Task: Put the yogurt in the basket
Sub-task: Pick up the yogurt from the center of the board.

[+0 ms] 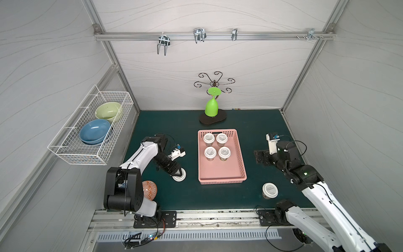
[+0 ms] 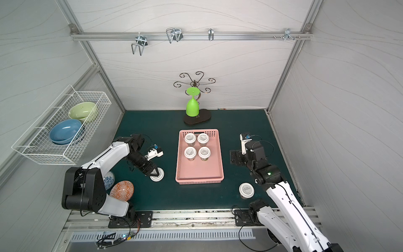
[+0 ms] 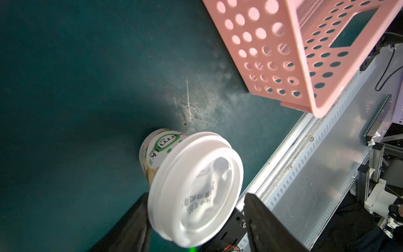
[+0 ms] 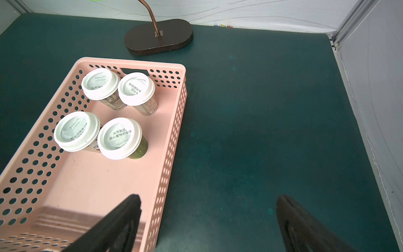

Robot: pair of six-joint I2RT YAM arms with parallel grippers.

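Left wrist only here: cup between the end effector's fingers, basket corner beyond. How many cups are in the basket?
Observer: Four cups, upright, in the far half of the basket.
Operator: Any others outside it?
Observer: One cup, on the mat right of the basket.
Operator: Other arm?
Observer: Right end effector is open, holding nothing, beside the basket.

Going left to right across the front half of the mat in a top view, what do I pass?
Orange patterned bowl → left yogurt cup → pink basket → right yogurt cup.
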